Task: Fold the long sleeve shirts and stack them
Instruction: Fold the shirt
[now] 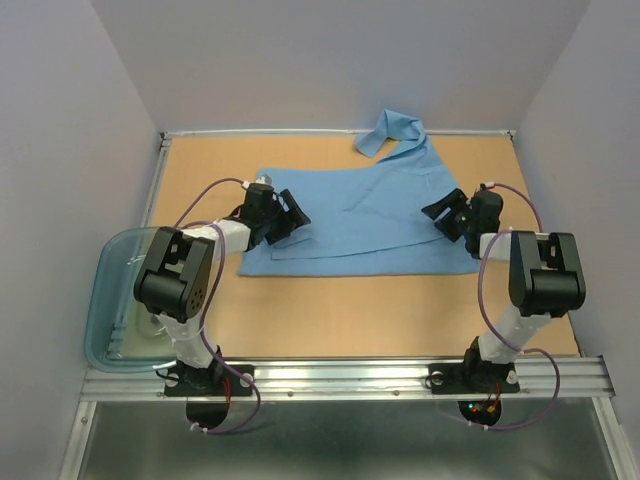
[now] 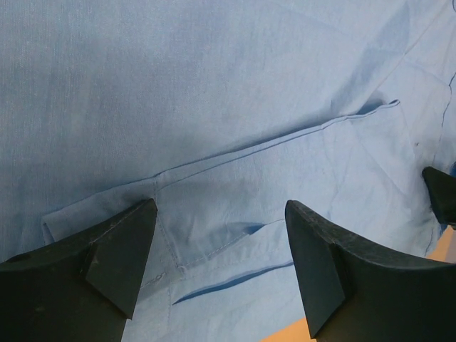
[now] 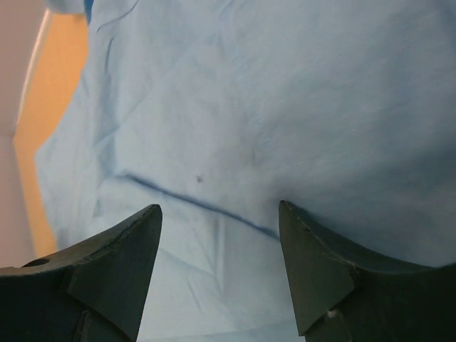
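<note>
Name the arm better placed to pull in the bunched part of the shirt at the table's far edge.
Probably the right. The right tool sits open over the right of the shirt, nearer the bunched part; the left tool, also open, is farther at its left edge.

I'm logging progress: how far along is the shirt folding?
Done: the light blue shirt lies mostly flat, layers overlapping at its near edge. In hand: left gripper and right gripper hover open over its two ends, holding nothing. Left: the part bunched at the far edge, remaining folds, stacking.
</note>
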